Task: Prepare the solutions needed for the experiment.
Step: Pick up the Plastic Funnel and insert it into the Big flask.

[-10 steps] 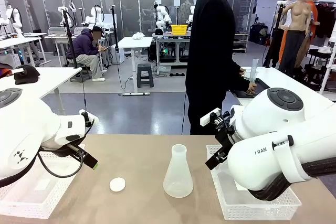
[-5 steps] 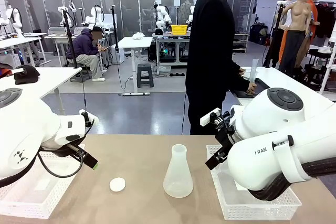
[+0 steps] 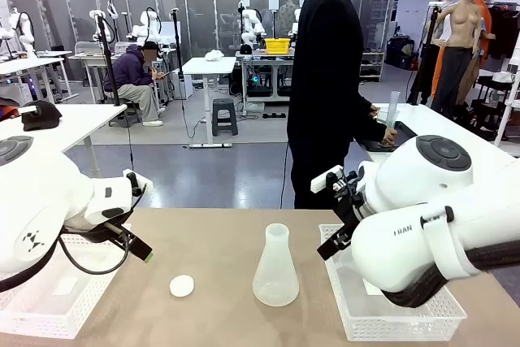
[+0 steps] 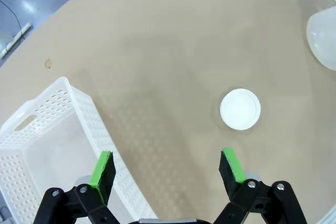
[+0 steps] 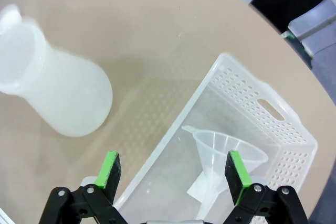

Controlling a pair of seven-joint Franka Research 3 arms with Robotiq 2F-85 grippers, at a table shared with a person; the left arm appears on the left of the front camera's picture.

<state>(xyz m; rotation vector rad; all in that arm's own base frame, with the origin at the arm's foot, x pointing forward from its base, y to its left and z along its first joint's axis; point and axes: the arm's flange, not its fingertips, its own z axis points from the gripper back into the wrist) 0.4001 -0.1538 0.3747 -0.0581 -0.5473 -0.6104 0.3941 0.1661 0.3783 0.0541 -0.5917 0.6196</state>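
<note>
Both grippers hang open over the table, flask standing alone in the middle.

The left gripper (image 4: 167, 163) has its jaws spread wide and empty above the table (image 3: 219, 233), between a white basket (image 4: 52, 98) and a small white disc (image 4: 240, 108). The right gripper (image 5: 173, 167) is released too, over the edge of the other basket (image 5: 262, 103), where a clear funnel (image 5: 226, 153) lies. The conical flask (image 3: 275, 270) stands upright, milky and translucent; whether it holds any solution, I cannot tell.
</note>
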